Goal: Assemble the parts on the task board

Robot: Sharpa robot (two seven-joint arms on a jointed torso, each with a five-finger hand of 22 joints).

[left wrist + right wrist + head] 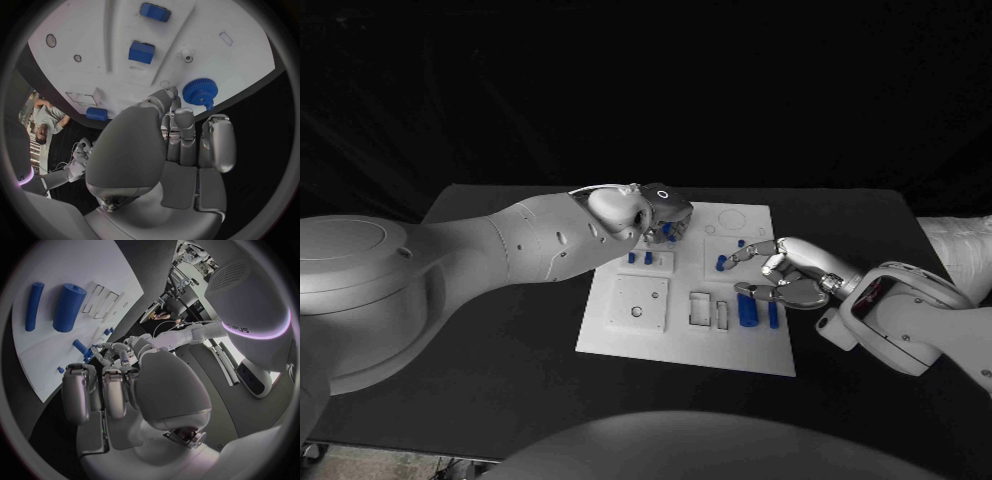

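Left robot hand [661, 213] at the white board's [635, 340] far edge, beside a toothed blue gear [200, 92].
I see my right robot hand [783, 275] loosely curled, holding nothing, beside two smooth blue cylinders [749, 309] lying on the board.

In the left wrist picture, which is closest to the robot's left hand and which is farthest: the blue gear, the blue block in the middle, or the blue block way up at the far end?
From the left hand:
1. Blue gear, right beside the fingertips at the board's edge.
2. Middle blue block, farther in on the white board.
3. Far blue block, at the board's far end.
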